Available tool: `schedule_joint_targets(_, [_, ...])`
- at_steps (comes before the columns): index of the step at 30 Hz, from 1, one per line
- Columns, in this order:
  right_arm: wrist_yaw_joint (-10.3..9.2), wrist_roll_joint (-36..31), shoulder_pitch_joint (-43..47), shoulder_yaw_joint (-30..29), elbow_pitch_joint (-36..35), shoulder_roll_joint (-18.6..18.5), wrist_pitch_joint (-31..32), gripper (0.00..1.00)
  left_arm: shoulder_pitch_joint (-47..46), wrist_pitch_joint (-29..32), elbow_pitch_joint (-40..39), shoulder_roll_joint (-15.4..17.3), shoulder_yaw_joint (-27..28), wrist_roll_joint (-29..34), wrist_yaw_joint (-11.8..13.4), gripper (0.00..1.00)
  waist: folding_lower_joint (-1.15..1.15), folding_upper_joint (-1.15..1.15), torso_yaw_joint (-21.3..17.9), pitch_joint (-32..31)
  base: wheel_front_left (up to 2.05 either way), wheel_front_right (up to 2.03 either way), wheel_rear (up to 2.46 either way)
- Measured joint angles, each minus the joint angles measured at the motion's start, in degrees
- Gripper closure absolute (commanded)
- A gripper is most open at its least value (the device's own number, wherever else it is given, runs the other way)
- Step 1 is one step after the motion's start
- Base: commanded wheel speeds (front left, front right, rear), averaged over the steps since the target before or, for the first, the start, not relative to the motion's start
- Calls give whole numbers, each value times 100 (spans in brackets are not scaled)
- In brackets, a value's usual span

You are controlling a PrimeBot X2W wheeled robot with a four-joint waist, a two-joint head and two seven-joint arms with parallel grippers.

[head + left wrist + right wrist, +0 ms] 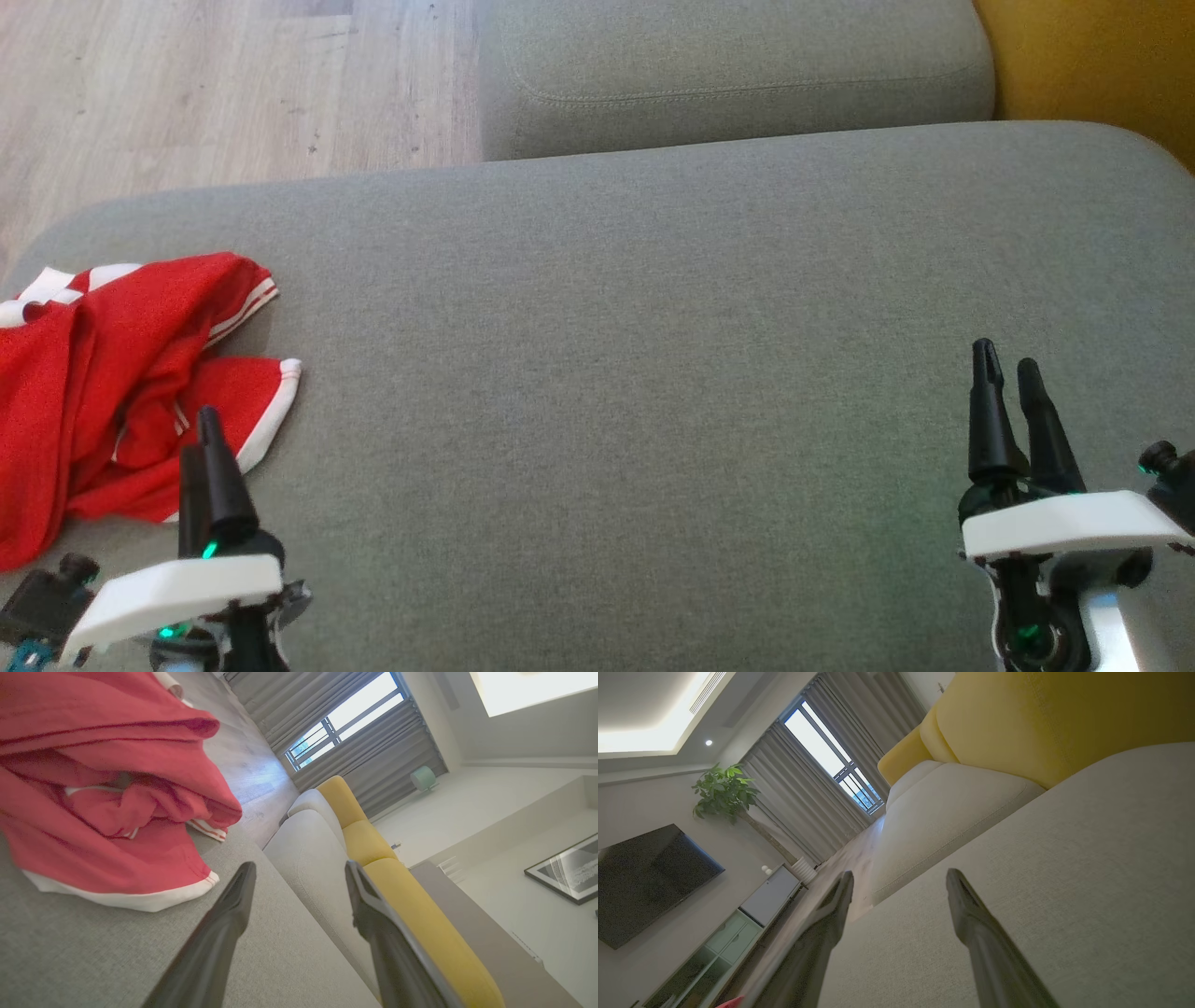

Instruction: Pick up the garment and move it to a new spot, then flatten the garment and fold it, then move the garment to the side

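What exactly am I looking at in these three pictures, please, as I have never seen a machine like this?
It is a wheeled robot with two arms. One picture looks down from its head; the other two look along each arm's fingers from the wrist. The left end effector and the right end effector both stand open and hold nothing. They hover over a grey sofa cushion. A crumpled red garment with white trim lies on the cushion's left part, just beyond the left fingers. A yellow backrest stands behind.
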Motion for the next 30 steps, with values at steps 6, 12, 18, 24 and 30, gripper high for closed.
schedule_joint_targets(6, [0, -485, 3, 18, -31, 0, -82, 0, 2, -82, -169, 1, -189, 642, 97, 0, 0, 0, -8, 13, 0, 0, 0])
schedule_joint_targets(12, [0, -1080, 3, 83, -75, 0, -191, 0, 4, -177, -307, 5, -494, 1504, 201, 0, 0, 0, -17, 18, 0, 0, 0])
schedule_joint_targets(18, [0, -1673, 4, 142, -152, 0, -259, 0, 18, -278, -347, 8, -786, 2179, 304, 0, 0, 0, -28, 0, 0, 0, 0])
schedule_joint_targets(24, [0, -2224, 4, 226, -175, -1, -405, 0, 18, -393, -401, 15, -1048, 3042, 426, 0, 0, 0, -43, -10, 0, 0, 0])
schedule_joint_targets(30, [0, -2673, 4, 271, -210, -1, -492, 0, 19, -489, -370, 133, -1403, 3827, 568, 0, 0, 0, -49, -5, 0, 0, 0])
